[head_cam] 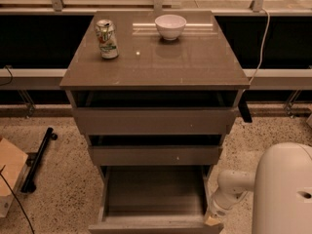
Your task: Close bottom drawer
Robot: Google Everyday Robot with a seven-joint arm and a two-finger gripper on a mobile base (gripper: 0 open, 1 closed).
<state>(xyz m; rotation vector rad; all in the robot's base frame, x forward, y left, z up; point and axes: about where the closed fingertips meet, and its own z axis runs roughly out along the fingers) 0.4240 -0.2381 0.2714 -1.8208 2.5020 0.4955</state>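
Note:
The bottom drawer [155,191] of the grey-taupe cabinet stands pulled far out, its shallow box empty and its plain front [153,226] at the lower edge of the camera view. My gripper [213,220] is at the end of the white arm [231,186]. It sits low at the drawer's front right corner, against or right beside the outer side of the drawer front.
The middle drawer front [155,155] and the widest top drawer front [153,121] stick out slightly. A soda can [107,39] and a white bowl [170,26] stand on the cabinet top [156,62]. A cardboard box [9,172] and a black tool [38,159] lie on the floor at left. My white body [285,189] fills the lower right.

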